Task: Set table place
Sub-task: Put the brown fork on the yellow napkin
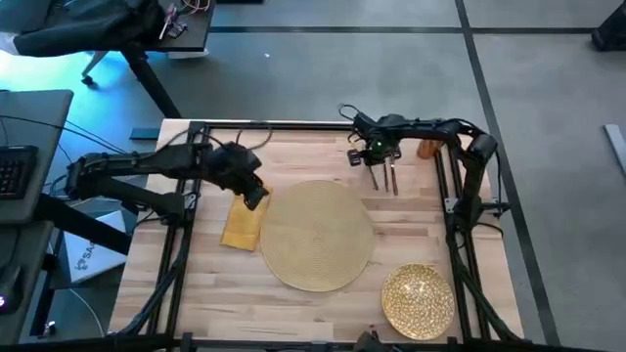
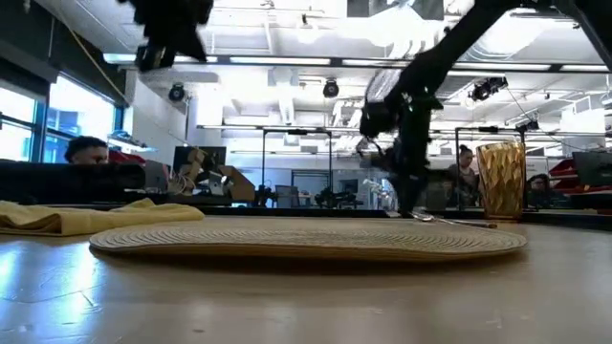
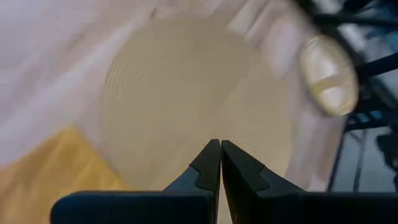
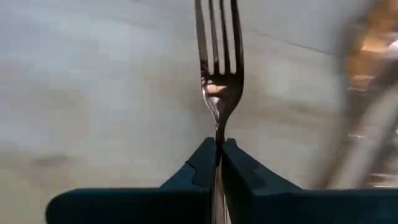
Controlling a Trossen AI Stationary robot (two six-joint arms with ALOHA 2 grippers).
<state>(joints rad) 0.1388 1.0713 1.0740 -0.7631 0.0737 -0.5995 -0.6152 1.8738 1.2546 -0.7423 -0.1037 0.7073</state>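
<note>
As the place setting stands only partly laid, we record the following.

Placemat: round, tan, woven; flat at the middle of the worktop; we count it as placed.
Napkin: mustard-yellow, folded, lying at the placemat's left edge, touching or just overlapping it; we judge it placed or nearly so.
Gold plate: textured, near the front right corner, beside the placemat and not on it; we list it as still to be moved.
Fork: copper-coloured, pinched by its handle in the right gripper near the far edge; not yet beside the placemat.
Other cutlery: two pieces lying by the right gripper, behind the placemat; unplaced.
Amber glass: upright at the far right, well apart from the placemat; unplaced.
Left gripper: pressed together, holding nothing, hovering over the napkin end of the placemat.
Progress: we judge it under half done.
</note>
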